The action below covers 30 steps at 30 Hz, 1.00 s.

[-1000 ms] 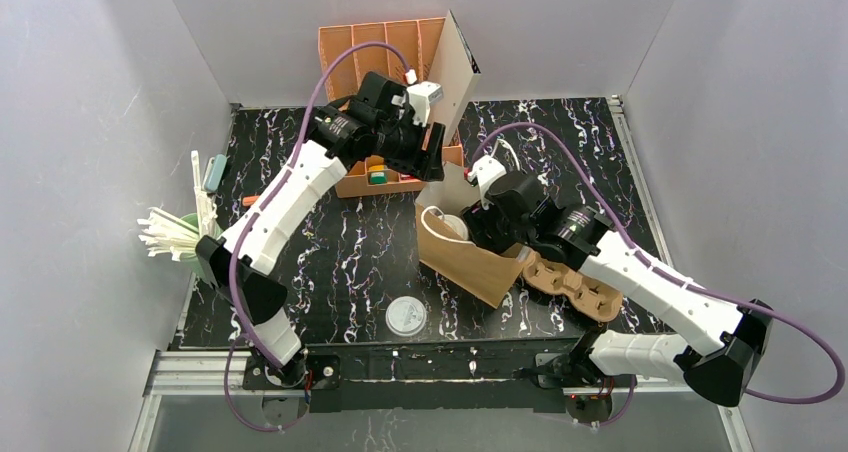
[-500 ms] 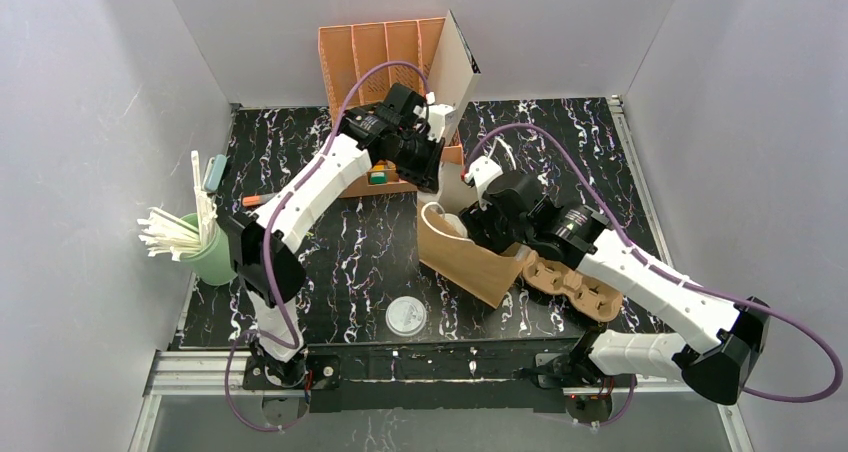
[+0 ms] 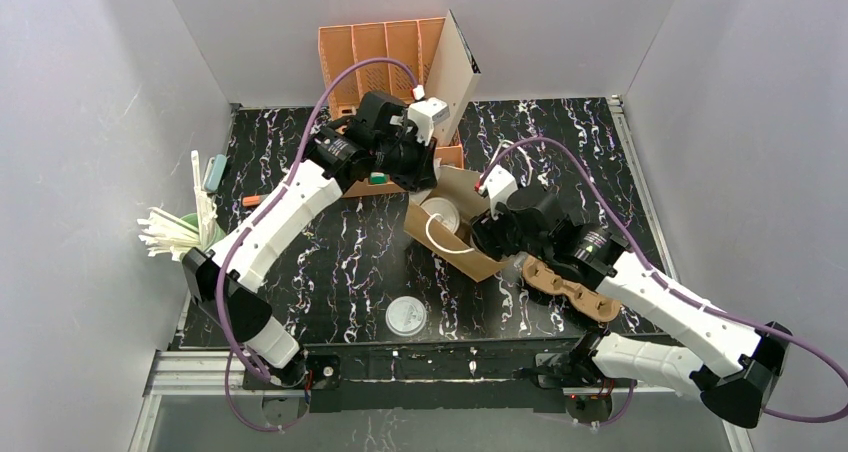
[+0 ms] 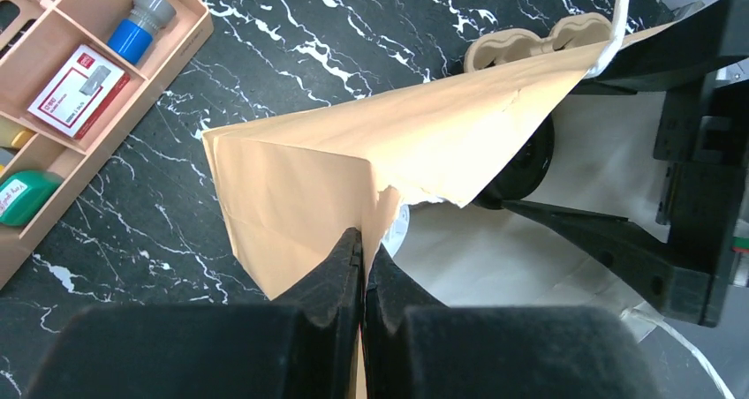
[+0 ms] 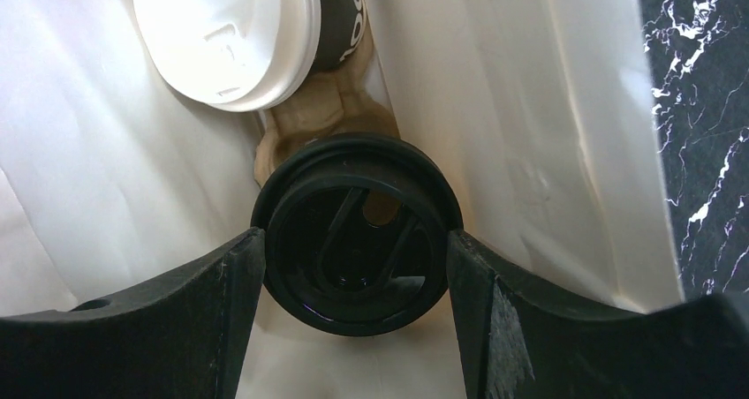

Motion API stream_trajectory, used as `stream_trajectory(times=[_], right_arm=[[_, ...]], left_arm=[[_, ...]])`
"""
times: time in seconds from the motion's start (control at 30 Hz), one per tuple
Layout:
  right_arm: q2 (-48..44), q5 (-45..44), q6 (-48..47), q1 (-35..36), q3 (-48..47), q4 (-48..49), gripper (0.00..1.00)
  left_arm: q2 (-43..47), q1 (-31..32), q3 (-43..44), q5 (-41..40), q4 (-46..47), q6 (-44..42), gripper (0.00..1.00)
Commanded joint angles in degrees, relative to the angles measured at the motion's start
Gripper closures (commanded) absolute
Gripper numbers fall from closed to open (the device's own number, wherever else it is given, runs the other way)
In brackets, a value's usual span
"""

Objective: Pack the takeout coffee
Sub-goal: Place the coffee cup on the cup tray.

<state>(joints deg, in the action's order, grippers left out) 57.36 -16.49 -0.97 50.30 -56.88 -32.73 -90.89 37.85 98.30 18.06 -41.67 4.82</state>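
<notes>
Midway between the near and far edges of the surface [image 3: 340, 262], the left pincer [image 4: 362, 244] is fully closed on the rim of the brown paper bag [image 4: 353, 152]. Inside it, the right pincer [image 5: 356, 249], spread wide, clamps the black round plastic lid [image 5: 353, 156] of the takeout coffee [image 5: 349, 267].

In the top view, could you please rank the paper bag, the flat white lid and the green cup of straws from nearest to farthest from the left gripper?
1. Paper bag: its rim is pinched in the left gripper.
2. Flat white lid: lying on the table towards the near edge.
3. Green cup of straws: far off at the table's left edge.
</notes>
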Motion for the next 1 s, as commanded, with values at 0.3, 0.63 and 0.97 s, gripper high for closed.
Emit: stream_trajectory(times=[0.3, 0.63, 0.97], right_arm=[[1.1, 0.3, -2.4, -0.3, 3.5, 2.8, 0.69], [4.8, 0.9, -1.4, -0.2, 0.5, -1.5, 0.73], [7.8, 1.2, -1.1, -0.3, 1.5, -0.1, 0.72]], left_arm=[[3.4, -0.2, -5.0, 1.5, 5.8, -1.3, 1.0], [3.3, -0.3, -4.2, -4.0, 7.3, -0.2, 1.0], [3.6, -0.3, -5.7, -5.3, 9.3, 3.0, 1.0]])
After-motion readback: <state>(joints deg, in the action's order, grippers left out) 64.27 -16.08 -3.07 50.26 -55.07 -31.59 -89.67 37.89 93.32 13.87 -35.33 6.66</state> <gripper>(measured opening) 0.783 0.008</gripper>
